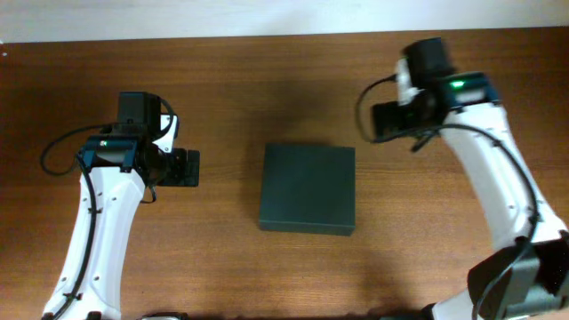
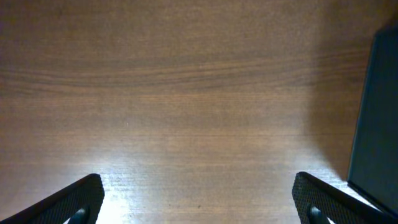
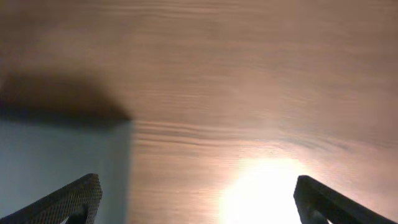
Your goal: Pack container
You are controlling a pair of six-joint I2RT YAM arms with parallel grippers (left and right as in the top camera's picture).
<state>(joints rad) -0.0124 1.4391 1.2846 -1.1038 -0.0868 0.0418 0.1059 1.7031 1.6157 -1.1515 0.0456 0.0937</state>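
**Item 1, container** (image 1: 308,188): dark matte box, shallow, lid down flat. Lies about the middle of the worktop (image 1: 222,98), square to its edges. Which side carries the hinge cannot be told from any view.

**Item 2, left pincer** (image 1: 188,167): empty, fingers (image 2: 81,199) spread wide. Hovers over bare wood between the container and the left edge of the worktop, pointing down at the worktop. The box's side shows at the right of the left wrist view.

**Item 3, right pincer** (image 1: 380,121): empty, its two fingers likewise spread wide. Sits off the container's corner that faces the far right corner of the worktop, apart from it.

**Goods to pack:** none visible on the worktop.

**Step in hand, by judgement:** raising the lid.

**Handling note:**
- Find the free lip first.
- Bring one finger low along the worktop to catch under that lip.
- Rest the other pincer on the box body, since the shell is likely light and may slide.
- Lift slowly in an arc about the hinge, never straight up
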